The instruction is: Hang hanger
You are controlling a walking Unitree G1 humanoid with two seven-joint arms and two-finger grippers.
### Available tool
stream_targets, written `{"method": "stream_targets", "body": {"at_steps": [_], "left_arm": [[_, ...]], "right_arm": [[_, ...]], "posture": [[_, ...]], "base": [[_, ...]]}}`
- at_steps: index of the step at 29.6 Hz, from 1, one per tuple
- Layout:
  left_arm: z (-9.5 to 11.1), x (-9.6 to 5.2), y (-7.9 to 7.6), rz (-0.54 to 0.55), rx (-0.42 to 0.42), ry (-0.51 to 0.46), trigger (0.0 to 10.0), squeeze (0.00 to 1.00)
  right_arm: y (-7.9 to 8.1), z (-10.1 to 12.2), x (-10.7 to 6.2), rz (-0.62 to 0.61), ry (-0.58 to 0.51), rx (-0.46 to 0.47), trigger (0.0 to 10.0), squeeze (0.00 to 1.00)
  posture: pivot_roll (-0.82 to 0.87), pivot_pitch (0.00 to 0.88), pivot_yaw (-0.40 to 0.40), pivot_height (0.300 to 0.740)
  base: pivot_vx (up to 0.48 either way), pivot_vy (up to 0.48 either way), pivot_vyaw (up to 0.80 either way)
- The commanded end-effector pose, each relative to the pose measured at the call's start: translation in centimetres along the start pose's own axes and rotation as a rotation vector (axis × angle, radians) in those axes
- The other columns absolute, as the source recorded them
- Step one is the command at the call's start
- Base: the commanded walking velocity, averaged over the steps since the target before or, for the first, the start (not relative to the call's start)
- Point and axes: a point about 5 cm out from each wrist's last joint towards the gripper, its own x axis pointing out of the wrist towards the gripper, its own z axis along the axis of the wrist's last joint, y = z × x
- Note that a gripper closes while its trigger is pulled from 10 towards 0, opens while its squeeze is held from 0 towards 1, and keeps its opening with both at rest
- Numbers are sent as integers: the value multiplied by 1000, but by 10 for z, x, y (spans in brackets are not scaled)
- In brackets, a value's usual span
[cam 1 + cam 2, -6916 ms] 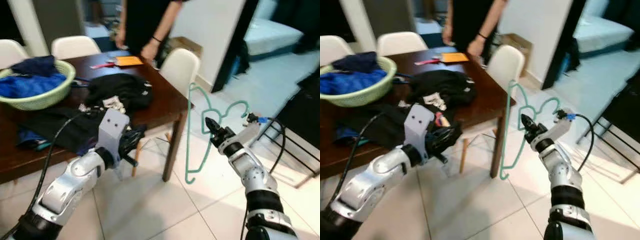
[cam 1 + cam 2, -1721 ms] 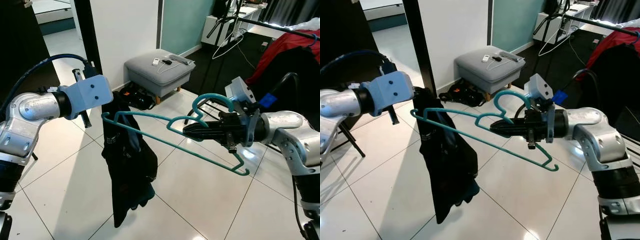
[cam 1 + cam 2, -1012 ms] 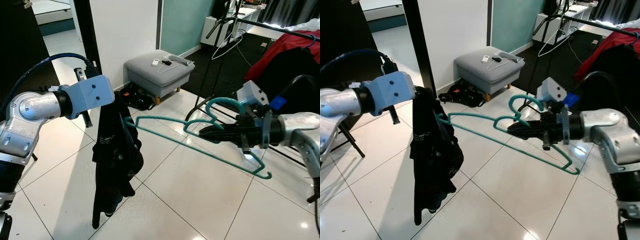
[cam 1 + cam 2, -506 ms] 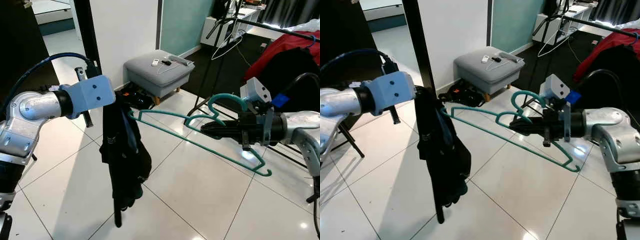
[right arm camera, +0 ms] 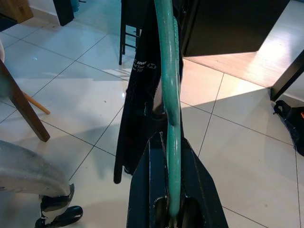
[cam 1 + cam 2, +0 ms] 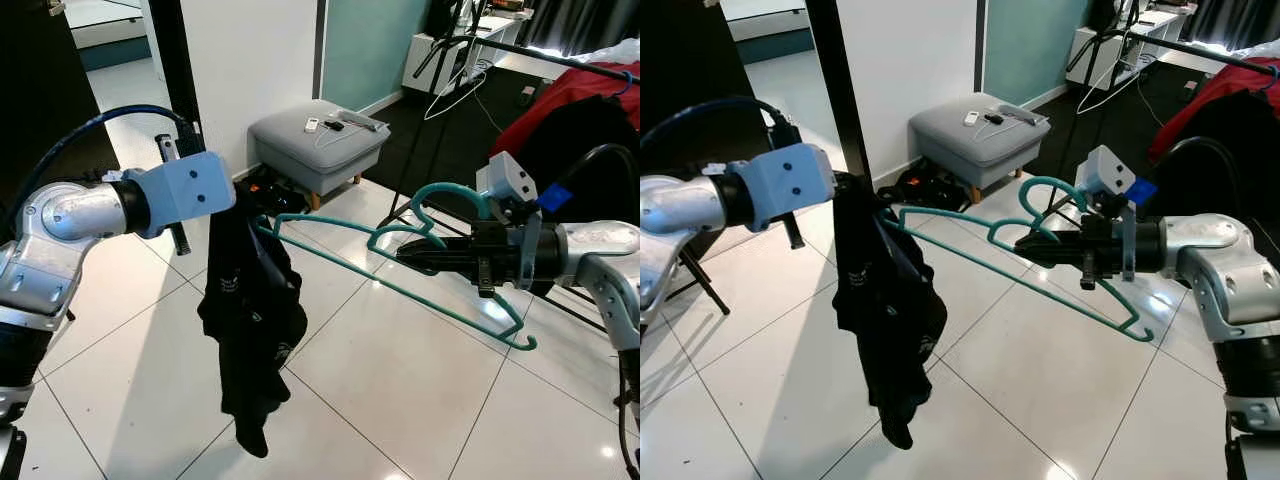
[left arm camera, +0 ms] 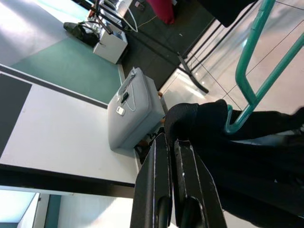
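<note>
A teal plastic hanger (image 6: 445, 187) lies almost level in the air between my two arms. My right gripper (image 6: 400, 255) is shut on it just below the hook, and the bar (image 5: 167, 71) runs out past the fingers. Its far tip touches a black garment (image 6: 250, 310) that hangs limp from my left gripper (image 6: 238, 203), which is shut on the cloth's top edge. In the left wrist view the hanger's corner (image 7: 247, 80) is tucked against the bunched cloth (image 7: 204, 121) at the fingertips (image 7: 170, 140).
A clothes rack (image 6: 560, 55) with red and black clothes (image 6: 590, 85) stands at the back right, behind my right arm. A grey ottoman (image 6: 315, 140) sits by the white wall, with dark shoes (image 6: 272, 192) on the tiles beside it. A dark door frame (image 6: 172, 60) rises at the left.
My right gripper and the hanger have shifted slightly left and up. The black garment has swayed, and its lower part now hangs more bunched.
</note>
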Motion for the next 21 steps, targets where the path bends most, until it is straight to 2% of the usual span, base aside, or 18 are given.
{"method": "stream_targets", "body": {"at_steps": [1,13,21], "left_arm": [[10,4,0,-12,16,-46,10000,0],[14,5,-2,-20,21,-62,10000,0],[22,8,-3,-30,26,-98,10000,0]], "right_arm": [[0,0,4,17,-5,-7,10000,0],[1,0,8,31,-9,0,10000,0],[-1,-4,18,3,-12,-1,10000,0]], "posture": [[-15,30,-49,740],[-15,30,-51,740],[-13,30,-52,740]], "base": [[0,0,0],[0,0,0],[0,0,0]]}}
